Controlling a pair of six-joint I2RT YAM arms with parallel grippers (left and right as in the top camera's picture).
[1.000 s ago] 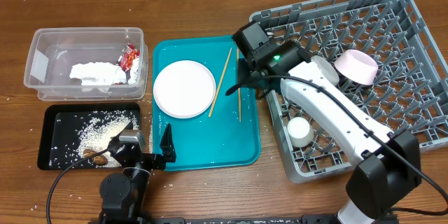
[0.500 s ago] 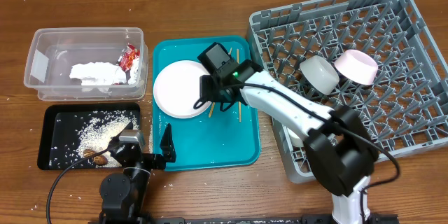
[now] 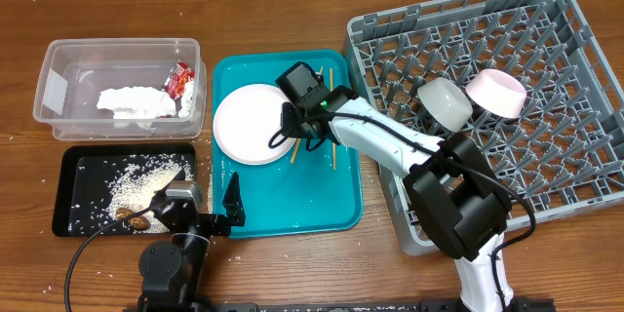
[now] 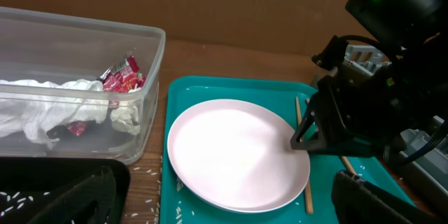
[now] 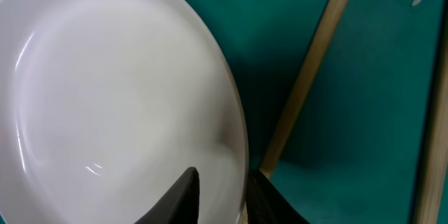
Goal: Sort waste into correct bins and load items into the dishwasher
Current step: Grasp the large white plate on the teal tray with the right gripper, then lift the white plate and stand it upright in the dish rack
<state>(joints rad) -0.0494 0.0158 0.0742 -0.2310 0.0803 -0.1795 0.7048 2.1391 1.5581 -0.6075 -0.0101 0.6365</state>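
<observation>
The white plate [image 3: 253, 125] lies on the teal tray [image 3: 292, 205]. My right gripper [image 3: 292, 136] is at the plate's right rim, one finger on the plate [image 5: 119, 91], the other just outside it, closed narrowly on the rim [image 5: 224, 196]. One chopstick [image 5: 308, 77] lies right beside that rim, the other [image 3: 332, 151] further right. My left gripper [image 3: 219, 213] is open and empty at the tray's front left. The pink bowl [image 3: 495, 93] and white bowl [image 3: 444, 102] sit in the grey rack [image 3: 546, 156]. The cup is hidden.
The clear tub [image 3: 58, 58] at back left holds the red wrapper [image 3: 179, 80] and white napkin [image 3: 132, 102]. The black tray [image 3: 73, 161] in front of it holds rice [image 3: 136, 183] and brown scraps. Loose grains lie on the teal tray by the plate [image 4: 238, 154].
My right arm swung left from the rack's edge to the plate's right rim, and over the last half second it only settled slightly. The left arm has not moved.
</observation>
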